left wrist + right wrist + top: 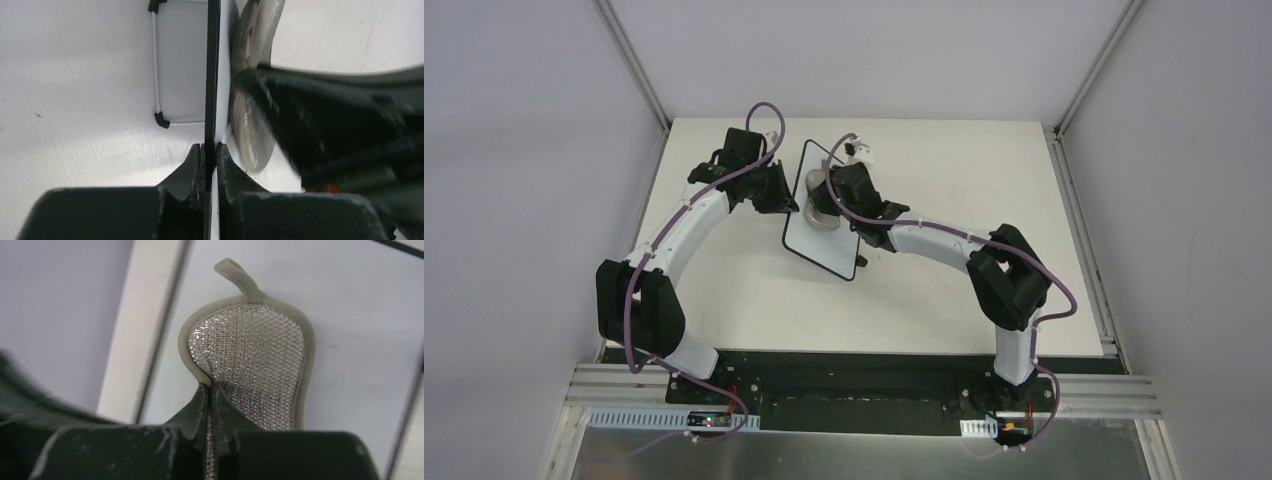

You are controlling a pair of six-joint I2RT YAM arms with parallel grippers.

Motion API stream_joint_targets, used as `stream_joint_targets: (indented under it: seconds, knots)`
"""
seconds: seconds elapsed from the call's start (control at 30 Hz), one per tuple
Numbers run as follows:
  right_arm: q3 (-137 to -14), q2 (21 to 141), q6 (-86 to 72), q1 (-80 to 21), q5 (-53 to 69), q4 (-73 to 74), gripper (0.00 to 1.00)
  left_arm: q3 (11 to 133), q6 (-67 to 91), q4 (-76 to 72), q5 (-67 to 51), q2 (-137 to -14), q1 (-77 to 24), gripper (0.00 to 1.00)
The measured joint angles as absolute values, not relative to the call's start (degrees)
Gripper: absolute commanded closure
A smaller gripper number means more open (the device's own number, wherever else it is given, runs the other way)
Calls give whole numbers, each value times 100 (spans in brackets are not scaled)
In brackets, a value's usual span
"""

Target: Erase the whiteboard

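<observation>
The whiteboard point(816, 232), white with a thin black frame, stands tilted near the table's middle. My left gripper point(786, 195) is shut on its left edge; the left wrist view shows the frame point(212, 75) edge-on, pinched between my fingers at my left gripper point(210, 150). My right gripper point(842, 205) is shut on the grey sparkly pad point(817, 212) and holds it against the board's face. In the right wrist view the pad point(255, 365) with its small loop lies flat on the white face, my right gripper point(212, 390) clamping its middle. No writing shows.
The board's wire stand with black feet point(161, 119) shows behind it in the left wrist view. The right arm point(340, 125) fills that view's right side. Grey walls and metal posts point(634, 60) enclose the white table point(974, 170).
</observation>
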State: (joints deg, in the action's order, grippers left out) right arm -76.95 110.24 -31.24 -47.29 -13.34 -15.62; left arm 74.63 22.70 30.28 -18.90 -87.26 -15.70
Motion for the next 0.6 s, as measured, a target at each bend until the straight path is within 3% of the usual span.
stream_joint_targets:
  seconds: [0.2, 0.6]
  knots:
    - [-8108, 10927, -2888, -5253, -1219, -1688, 100, 7463, 2248, 3208, -1881, -8709, -1570, 100]
    - [-6705, 11010, -3358, -4136, -421, -2987, 100, 7463, 2250, 3170, -1911, -8709, -1570, 100]
